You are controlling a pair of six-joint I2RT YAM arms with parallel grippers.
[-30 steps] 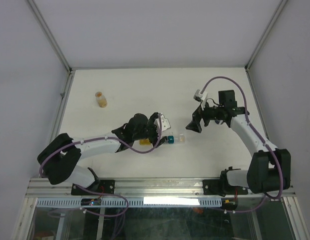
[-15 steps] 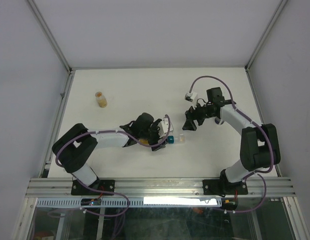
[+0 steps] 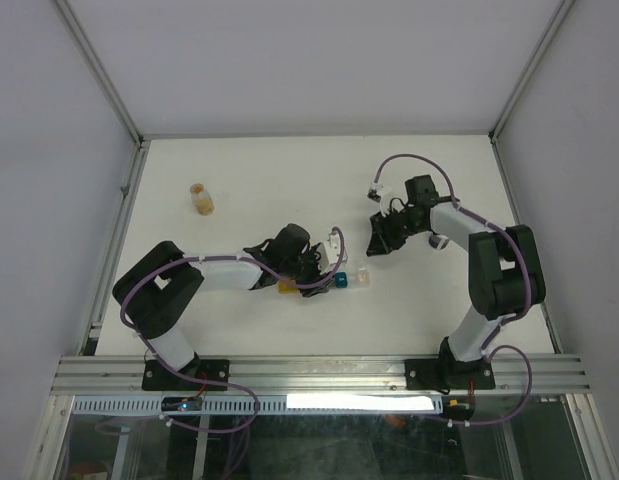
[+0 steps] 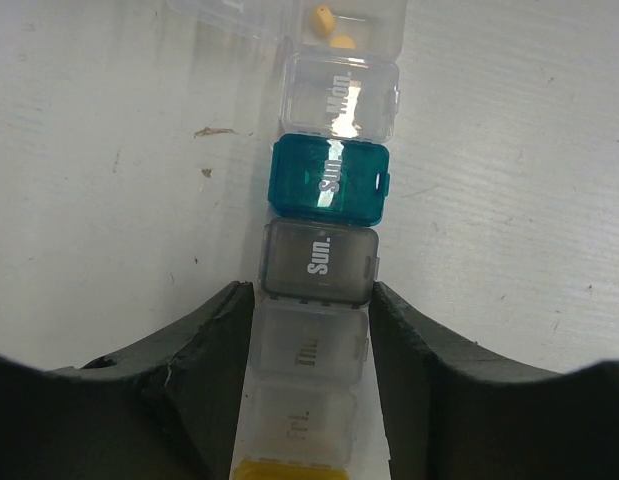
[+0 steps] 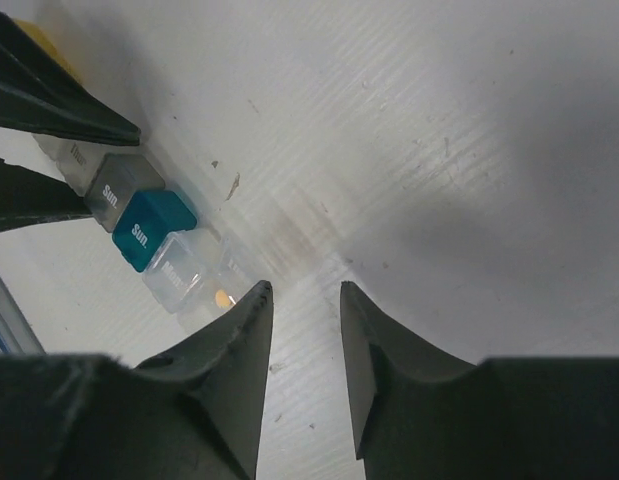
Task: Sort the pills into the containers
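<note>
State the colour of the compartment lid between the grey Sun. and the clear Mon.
That lid is teal; left wrist view shows it best.

Overhead, two wrist close-ups — containers (image 4: pixel 324 262) shared

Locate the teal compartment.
Left wrist view, centre: the teal compartment lies between the clear Mon. box and the grey Sun. box, just beyond the left gripper.
</note>
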